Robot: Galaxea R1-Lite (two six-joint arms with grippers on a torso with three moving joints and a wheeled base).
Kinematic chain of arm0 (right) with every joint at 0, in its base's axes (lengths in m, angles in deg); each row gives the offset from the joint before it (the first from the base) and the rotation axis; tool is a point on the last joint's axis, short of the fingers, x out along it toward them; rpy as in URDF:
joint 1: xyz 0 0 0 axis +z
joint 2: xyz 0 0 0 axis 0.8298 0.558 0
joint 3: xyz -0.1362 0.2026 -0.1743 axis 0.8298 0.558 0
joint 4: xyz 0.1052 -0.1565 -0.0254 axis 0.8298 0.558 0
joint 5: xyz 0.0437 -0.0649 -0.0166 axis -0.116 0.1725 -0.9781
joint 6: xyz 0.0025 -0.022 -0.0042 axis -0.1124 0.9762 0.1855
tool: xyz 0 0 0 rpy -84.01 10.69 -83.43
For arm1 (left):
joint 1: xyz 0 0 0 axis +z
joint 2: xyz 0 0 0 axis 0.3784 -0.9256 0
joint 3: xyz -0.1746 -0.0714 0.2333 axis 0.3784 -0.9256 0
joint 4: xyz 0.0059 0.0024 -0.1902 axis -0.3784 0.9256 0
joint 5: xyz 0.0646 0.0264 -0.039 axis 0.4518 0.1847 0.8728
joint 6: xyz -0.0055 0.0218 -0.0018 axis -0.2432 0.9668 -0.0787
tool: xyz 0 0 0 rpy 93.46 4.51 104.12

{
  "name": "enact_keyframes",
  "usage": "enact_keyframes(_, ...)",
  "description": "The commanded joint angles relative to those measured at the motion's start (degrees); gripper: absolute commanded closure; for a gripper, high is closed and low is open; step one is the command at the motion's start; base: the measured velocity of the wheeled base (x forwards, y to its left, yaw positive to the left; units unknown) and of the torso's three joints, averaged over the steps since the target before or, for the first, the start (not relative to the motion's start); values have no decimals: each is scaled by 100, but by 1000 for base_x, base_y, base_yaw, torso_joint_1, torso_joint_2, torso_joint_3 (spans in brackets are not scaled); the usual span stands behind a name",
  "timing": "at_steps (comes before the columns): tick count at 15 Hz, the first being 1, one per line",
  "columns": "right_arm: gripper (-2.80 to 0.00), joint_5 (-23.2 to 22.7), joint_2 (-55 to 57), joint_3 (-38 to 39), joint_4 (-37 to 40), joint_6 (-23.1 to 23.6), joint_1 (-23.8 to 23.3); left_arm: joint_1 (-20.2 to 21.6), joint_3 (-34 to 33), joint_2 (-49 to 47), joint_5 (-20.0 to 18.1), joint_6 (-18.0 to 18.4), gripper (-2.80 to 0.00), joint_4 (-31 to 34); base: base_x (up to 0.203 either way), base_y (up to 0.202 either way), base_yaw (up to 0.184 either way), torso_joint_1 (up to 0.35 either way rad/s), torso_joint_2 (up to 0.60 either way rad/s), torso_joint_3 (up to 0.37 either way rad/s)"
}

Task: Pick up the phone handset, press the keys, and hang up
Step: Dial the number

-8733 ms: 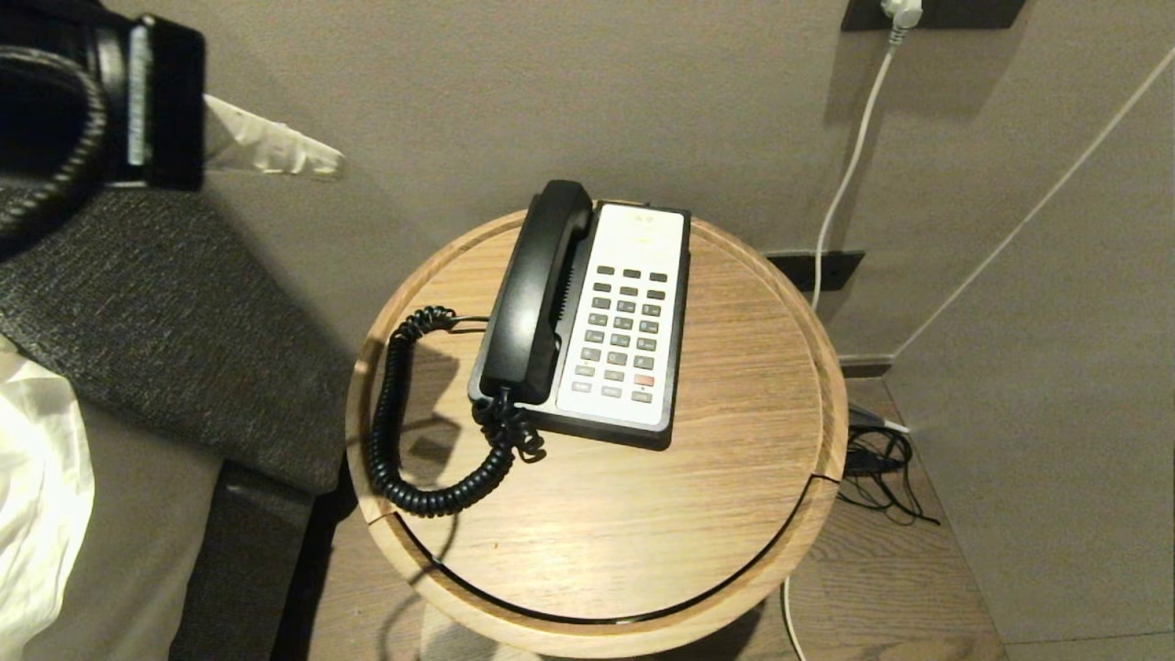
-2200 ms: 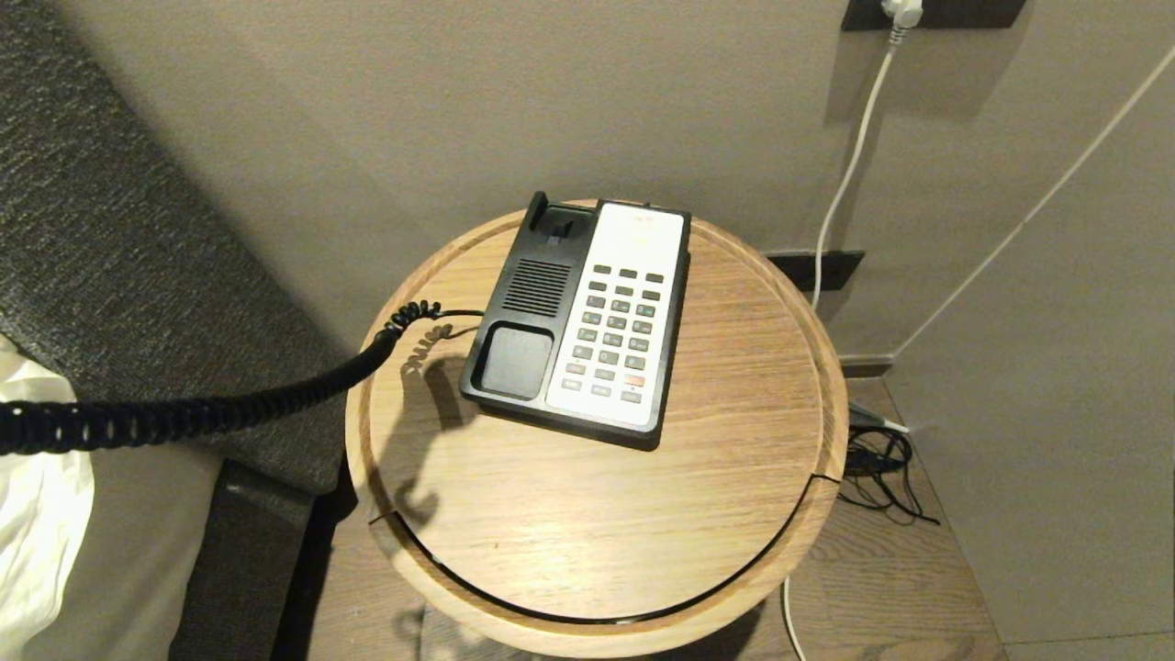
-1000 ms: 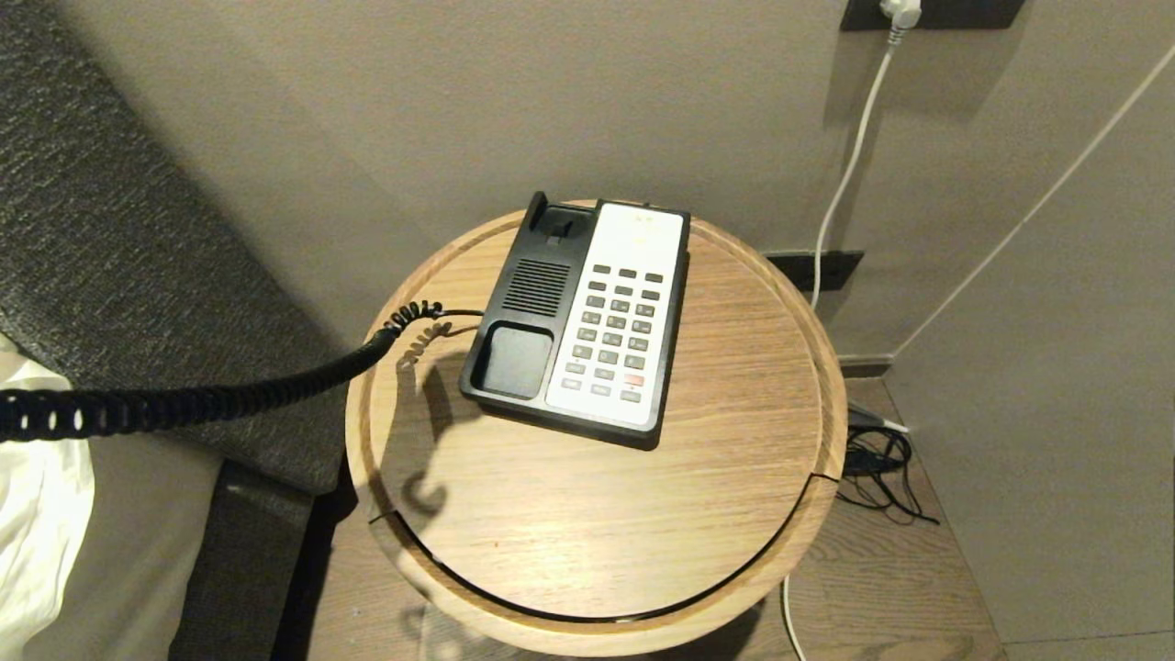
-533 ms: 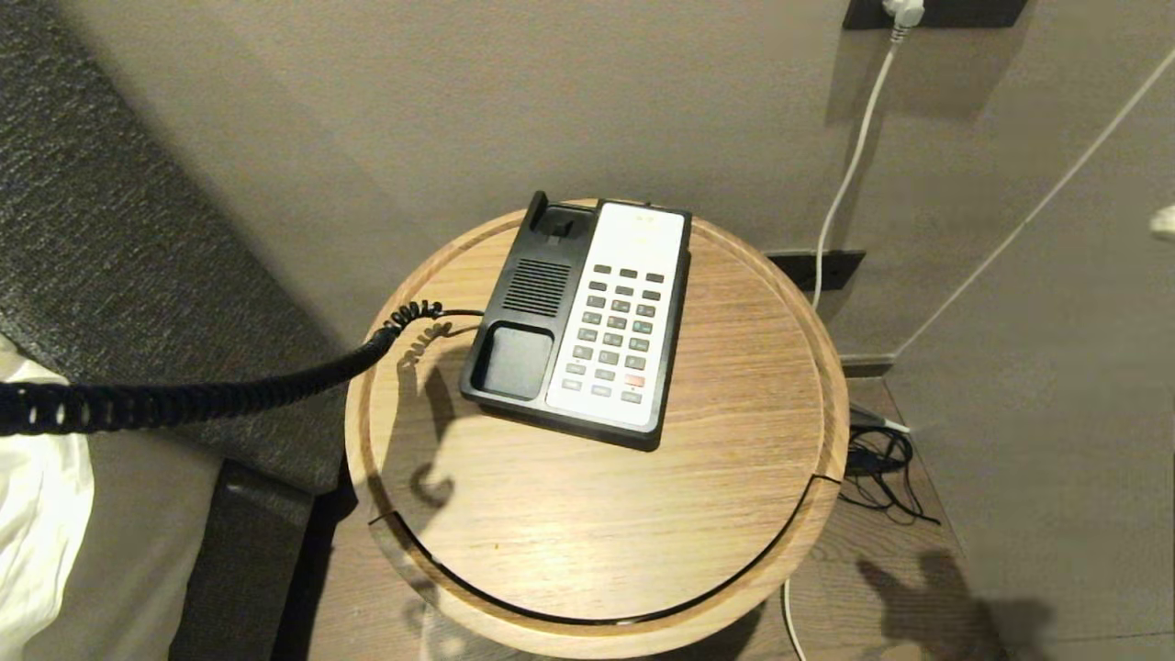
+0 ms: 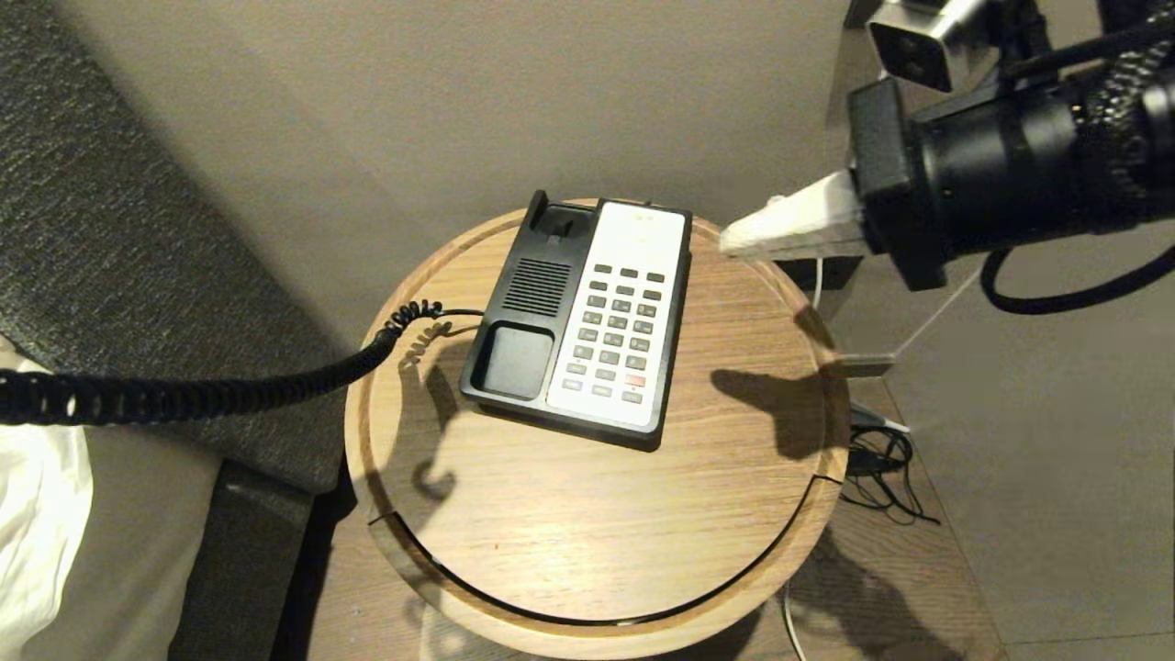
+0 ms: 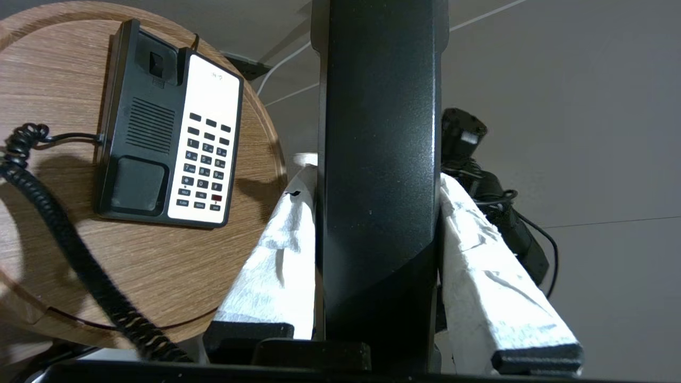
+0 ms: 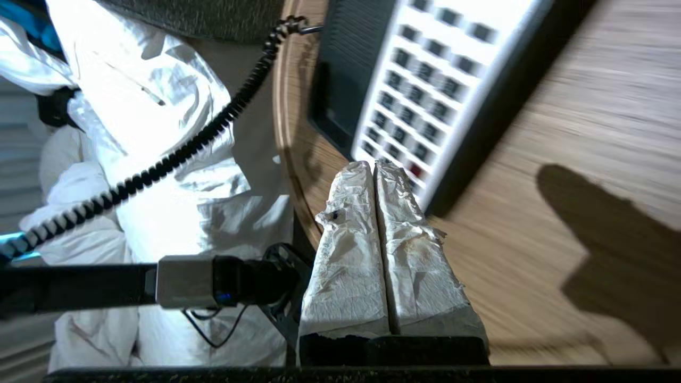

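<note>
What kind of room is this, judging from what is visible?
Probably a hotel bedroom or a similar bedroom. A corded phone base sits on a small round wooden side table, next to white bedding and a dark padded headboard.

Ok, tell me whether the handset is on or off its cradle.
Off. The phone base's cradle sits empty, and the left gripper grips the phone handset clear of the table, its coiled cord stretched out.
</note>
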Motion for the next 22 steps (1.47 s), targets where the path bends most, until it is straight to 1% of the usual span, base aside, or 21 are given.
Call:
enact_keyframes(1, 0, 236, 619, -281, -5, -46, 395, 42, -7, -10, 0, -26, 0, 17, 0, 0, 0, 0, 0, 0)
enact_keyframes(3, 0, 317, 851, -308, -182, -44, 402, 79, -16, -11, 6, -18, 0, 17, 0, 0, 0, 0, 0, 0)
enact_keyframes(5, 0, 539, 1061, -312, -594, -31, 407, 79, -24, -10, 8, -17, 0, 25, 0, 0, 0, 0, 0, 0)
enact_keyframes(9, 0, 717, 1384, -321, -1003, -33, 412, 88, -51, -11, 16, -17, 0, 34, 0, 0, 0, 0, 0, 0)
enact_keyframes(22, 0, 729, 1710, -350, -1208, 9, 359, 114, -103, -19, 8, -17, 0, 43, 0, 0, 0, 0, 0, 0)
